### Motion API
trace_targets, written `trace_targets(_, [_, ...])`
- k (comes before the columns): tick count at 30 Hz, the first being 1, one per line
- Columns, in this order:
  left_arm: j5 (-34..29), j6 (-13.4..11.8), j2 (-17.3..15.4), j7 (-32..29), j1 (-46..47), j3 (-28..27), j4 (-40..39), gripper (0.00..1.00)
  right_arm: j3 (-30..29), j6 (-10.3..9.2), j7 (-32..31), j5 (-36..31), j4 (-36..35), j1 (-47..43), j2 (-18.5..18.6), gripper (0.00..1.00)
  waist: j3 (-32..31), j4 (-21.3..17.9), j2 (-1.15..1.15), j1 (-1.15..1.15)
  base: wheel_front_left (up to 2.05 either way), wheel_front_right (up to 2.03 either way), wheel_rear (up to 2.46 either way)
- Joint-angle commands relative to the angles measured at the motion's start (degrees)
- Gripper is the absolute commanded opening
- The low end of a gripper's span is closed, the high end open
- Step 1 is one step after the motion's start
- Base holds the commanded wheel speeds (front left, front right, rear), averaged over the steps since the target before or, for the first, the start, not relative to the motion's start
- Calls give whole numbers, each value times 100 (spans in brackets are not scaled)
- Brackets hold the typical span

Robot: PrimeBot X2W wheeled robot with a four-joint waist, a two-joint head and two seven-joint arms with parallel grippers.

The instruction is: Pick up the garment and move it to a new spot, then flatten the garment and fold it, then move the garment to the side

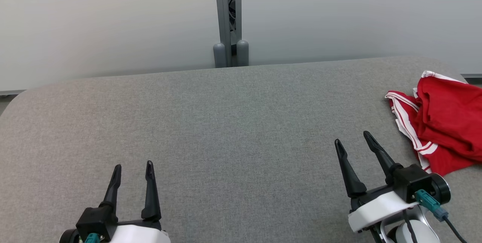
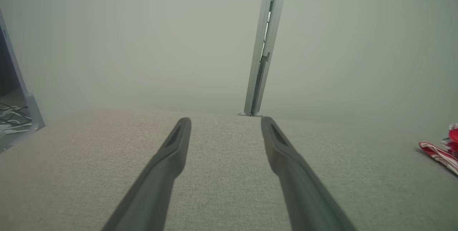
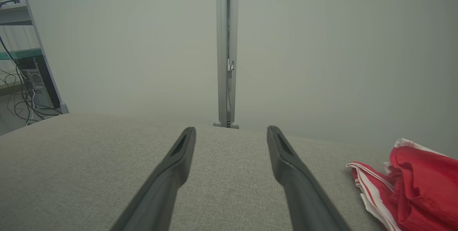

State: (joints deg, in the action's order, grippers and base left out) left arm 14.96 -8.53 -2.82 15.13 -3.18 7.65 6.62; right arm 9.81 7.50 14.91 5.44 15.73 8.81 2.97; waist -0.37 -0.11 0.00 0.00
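Left gripper (image 1: 133,164): my fingers stand spread with nothing between them, over the near left of the table (image 1: 226,122), well apart from the garment.
Right gripper (image 1: 352,137): spread and empty too, at the near right, close beside the garment.
Garment (image 1: 448,122): red with white stripes, bunched loosely at the table's right edge. I judge this fits it waiting for a lift or already set aside.
Left wrist view: only a sliver of garment (image 2: 442,154), far right.
Right wrist view: rumpled stripes (image 3: 415,188) up close, and a shelf with cables (image 3: 25,80) on the left.
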Motion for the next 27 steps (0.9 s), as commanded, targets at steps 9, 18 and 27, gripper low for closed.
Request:
trace_targets(9, [134,412,-21,-7,9,-13,62,100,0,0,42,50,23,27,6,100,3,29,0,0,0,0,0])
trace_targets(18, [375,673,-20,-7,-27,-72,147,100,-5,0,42,157,22,73,7,100,19,30,0,0,0,0,0])
trace_targets(27, [496,710,-20,-7,-35,-183,129,100,47,0,43,167,23,106,7,100,24,11,0,0,0,0,0])
